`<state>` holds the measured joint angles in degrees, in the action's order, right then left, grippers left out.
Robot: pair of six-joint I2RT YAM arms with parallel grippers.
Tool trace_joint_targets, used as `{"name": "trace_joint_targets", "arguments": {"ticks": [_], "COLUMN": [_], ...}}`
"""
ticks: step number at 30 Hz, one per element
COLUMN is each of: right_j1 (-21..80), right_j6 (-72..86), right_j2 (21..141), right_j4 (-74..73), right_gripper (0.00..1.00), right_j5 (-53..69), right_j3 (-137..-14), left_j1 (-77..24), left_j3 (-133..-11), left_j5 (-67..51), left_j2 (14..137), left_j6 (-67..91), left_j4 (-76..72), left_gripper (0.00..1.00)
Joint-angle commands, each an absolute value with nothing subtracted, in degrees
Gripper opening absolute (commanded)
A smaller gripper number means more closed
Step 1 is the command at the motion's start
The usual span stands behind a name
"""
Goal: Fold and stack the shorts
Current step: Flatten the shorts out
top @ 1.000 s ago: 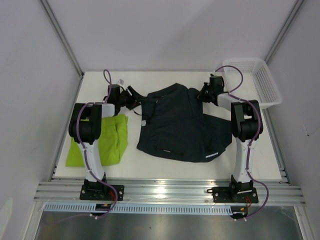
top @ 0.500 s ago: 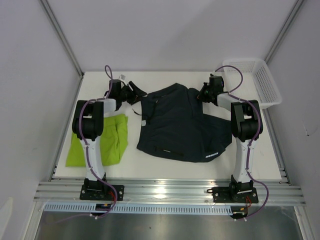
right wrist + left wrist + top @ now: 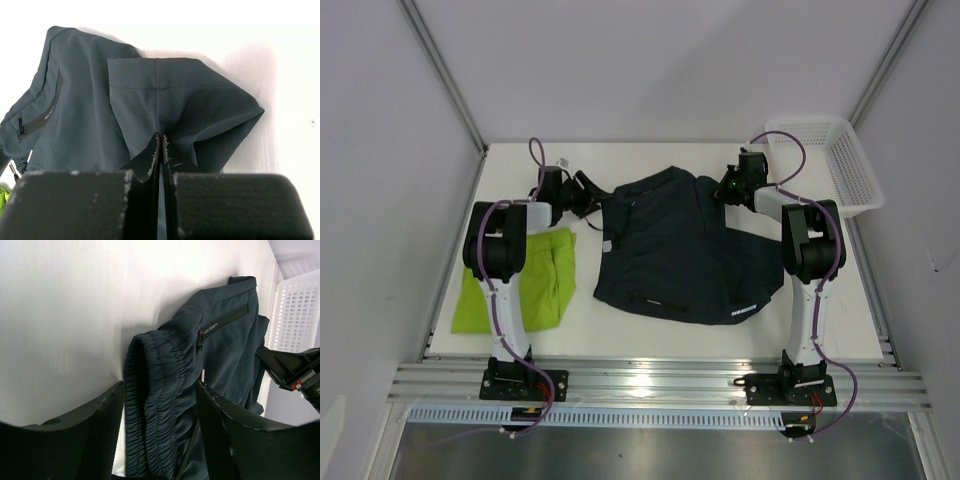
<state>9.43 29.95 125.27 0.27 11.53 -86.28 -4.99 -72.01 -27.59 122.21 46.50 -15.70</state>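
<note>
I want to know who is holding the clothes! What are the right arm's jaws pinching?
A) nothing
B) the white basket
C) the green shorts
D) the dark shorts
D: in the right wrist view the right jaws are shut on a fold of the dark shorts, while the green shorts lie flat over by the left arm.

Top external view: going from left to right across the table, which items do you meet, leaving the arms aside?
lime green shorts → dark navy shorts → white mesh basket
</note>
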Motion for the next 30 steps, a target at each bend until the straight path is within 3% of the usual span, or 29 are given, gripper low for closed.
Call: {"name": "trace_joint_targets", "arguments": {"ticks": [1, 22, 26, 28, 30], "right_j1": [9.84, 10.02, 10.02, 10.02, 10.02], "right_j6": [29.27, 29.44, 29.44, 29.44, 29.36], "right_j2": [125.42, 125.68, 125.68, 125.60, 125.68], "right_j4": [0.35, 0.44, 0.44, 0.44, 0.44], "right_gripper": [0.00, 0.00, 0.00, 0.00, 0.00], "right_j5": [12.48, 12.74, 12.83, 12.66, 12.74], "right_j3": [-88.24, -88.42, -88.51, -88.50, -88.51], "left_j1": [-4.66, -4.75, -4.66, -4.57, -4.40], "left_j3": [-73.30, -81.65, -82.27, -82.01, -82.09], "left_j5": [-28.56, -40.86, -41.48, -41.75, -41.92], "left_j2": [120.58, 132.80, 134.03, 134.21, 134.21], "left_j6": [46.58, 55.54, 57.13, 58.01, 59.14], "left_j4": [-17.66, -23.20, -25.82, -27.15, -30.05], "left_gripper": [0.61, 0.61, 0.46, 0.31, 0.27]}}
